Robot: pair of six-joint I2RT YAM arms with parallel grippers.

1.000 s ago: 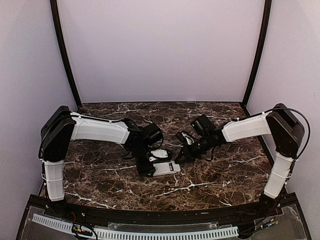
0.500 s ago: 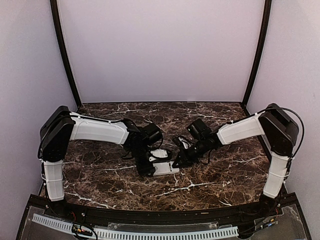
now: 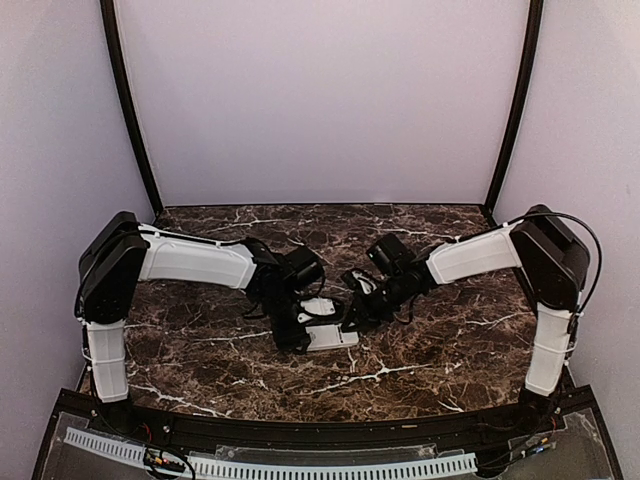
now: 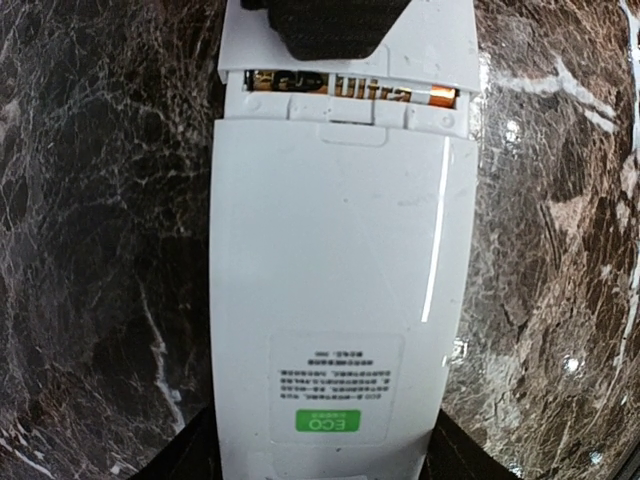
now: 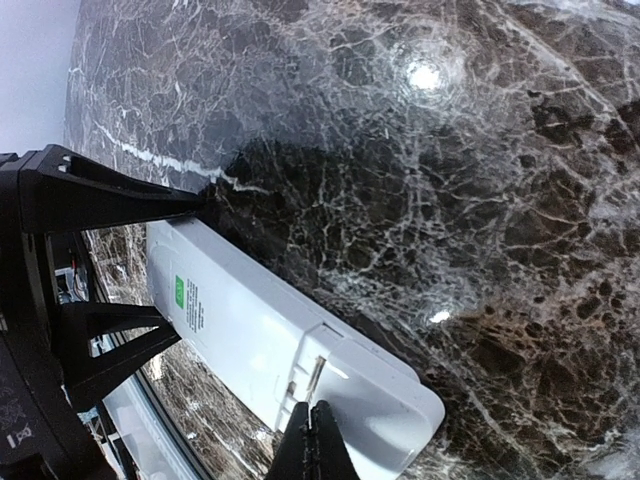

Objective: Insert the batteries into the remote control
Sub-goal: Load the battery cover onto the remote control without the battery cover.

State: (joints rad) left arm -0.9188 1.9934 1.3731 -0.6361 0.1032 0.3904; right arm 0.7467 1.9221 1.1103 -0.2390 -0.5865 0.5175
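Remote (image 4: 330, 270) sits back-up at mid-table (image 4: 90, 200), resting on the table. Left gripper (image 4: 320, 455) flanks its labelled end on both sides. Right gripper (image 5: 315, 435) is pinched shut on nothing, tip set on the cover (image 5: 375, 385) at the free end. The step looks like seating the cover over the bay. Done well, the push runs along the remote's length toward the left gripper, flat and gentle, so the cover slides rather than tips, while the left gripper only braces. Both wrist views show a narrow gap at the seam with the batteries (image 4: 350, 90) lying inside, so the cover is likely not home. Right wrist view alone shows where the tip touches. Top view gives only the two arms meeting, with the remote between them.
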